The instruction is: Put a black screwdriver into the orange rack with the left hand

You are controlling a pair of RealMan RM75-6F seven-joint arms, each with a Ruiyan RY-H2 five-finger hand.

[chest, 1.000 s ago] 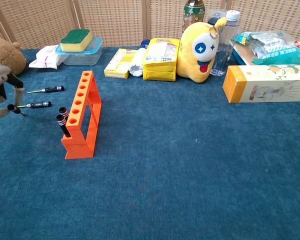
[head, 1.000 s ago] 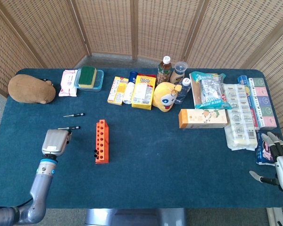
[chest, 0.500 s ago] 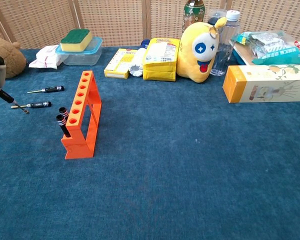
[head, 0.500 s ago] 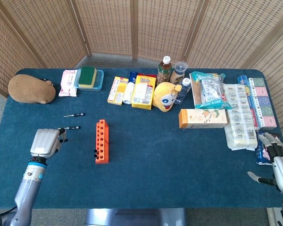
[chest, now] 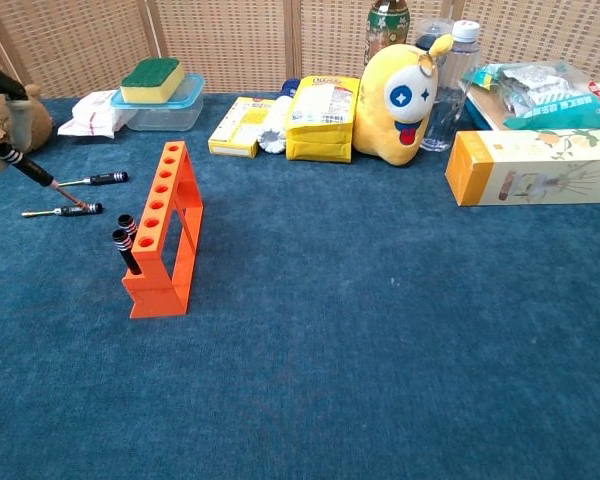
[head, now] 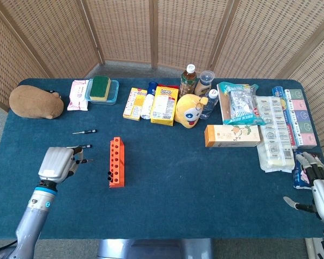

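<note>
Left hand (head: 56, 163): clamped on a slim black-handled screwdriver (chest: 35, 171), lifted off the dark blue cloth counter (head: 194, 178).
Orange plastic rack (head: 116, 161): rightward of that hand, near; long axis running front to back.
Screwdriver axis: tip tilted down toward rack.
Right hand (head: 319, 186): fingers apart, empty, far side.
Chest view: shows two handles already slotted; the left hand's body is cut off at the edge.
</note>
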